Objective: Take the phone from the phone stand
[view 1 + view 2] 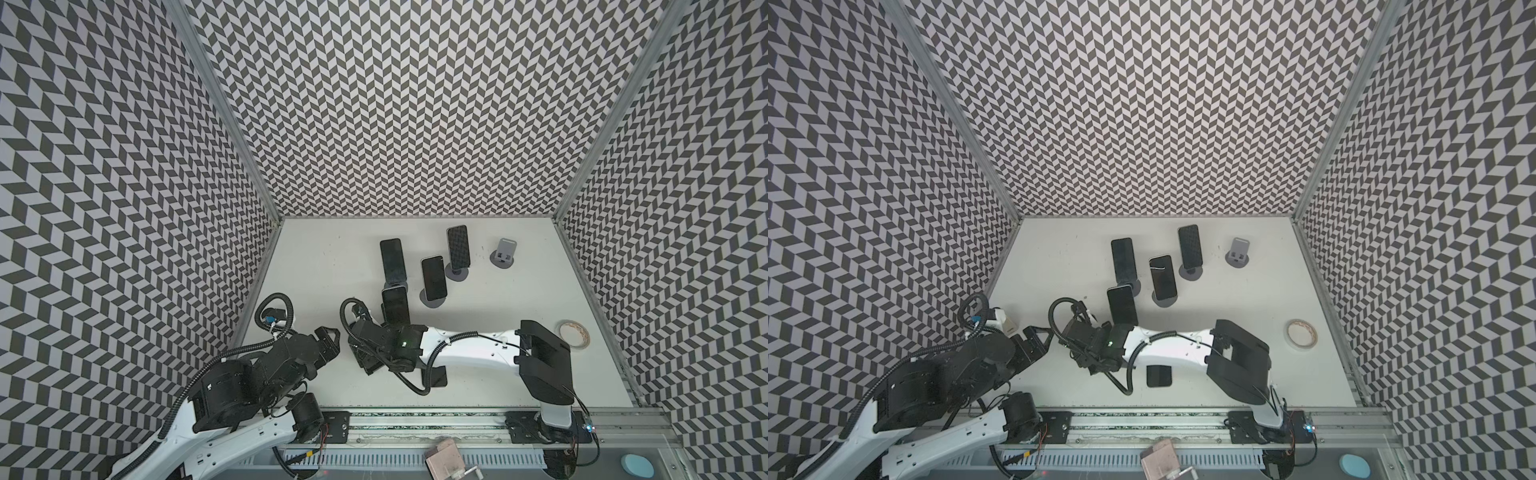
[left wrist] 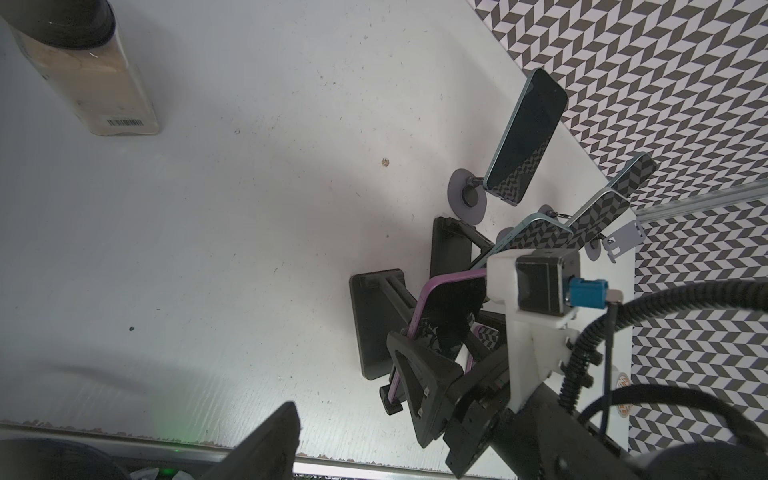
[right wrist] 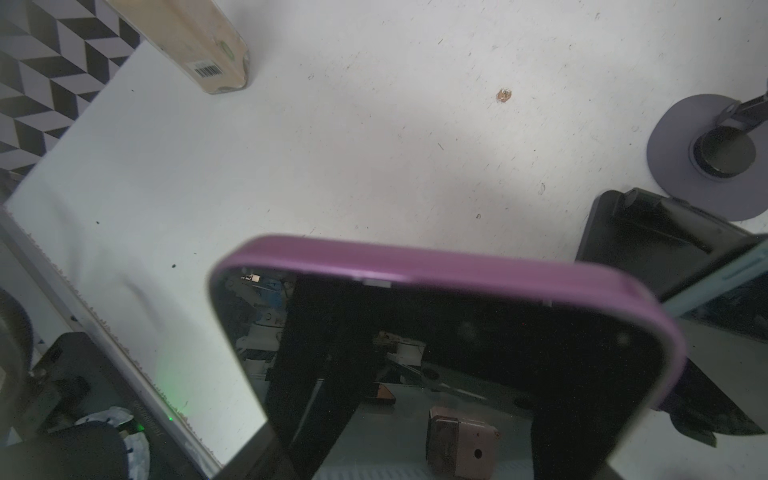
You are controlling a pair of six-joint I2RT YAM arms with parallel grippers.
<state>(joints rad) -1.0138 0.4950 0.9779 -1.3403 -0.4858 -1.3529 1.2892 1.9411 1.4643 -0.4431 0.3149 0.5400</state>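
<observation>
The phone (image 2: 449, 307) has a purple case and a dark screen. My right gripper (image 2: 442, 336) is shut on its two long sides, low on its body. Right beside it stands the black phone stand (image 2: 374, 324), with its flat base on the table and its arm rising to the phone's back. Whether the phone's lower end still sits in the cradle I cannot tell. In both top views the phone (image 1: 395, 305) (image 1: 1122, 305) is hidden by the right wrist. It fills the lower half of the right wrist view (image 3: 457, 332). My left gripper (image 1: 332, 345) hangs open and empty, just left of the right one.
Behind stand four more phones on stands (image 1: 392, 259) (image 1: 433, 277) (image 1: 458, 247) and an empty grey stand (image 1: 505, 251). A dark phone (image 1: 1158, 375) lies flat under the right arm. A tape roll (image 1: 573, 334) lies at the right. A beige box (image 2: 83, 83) stands at the left.
</observation>
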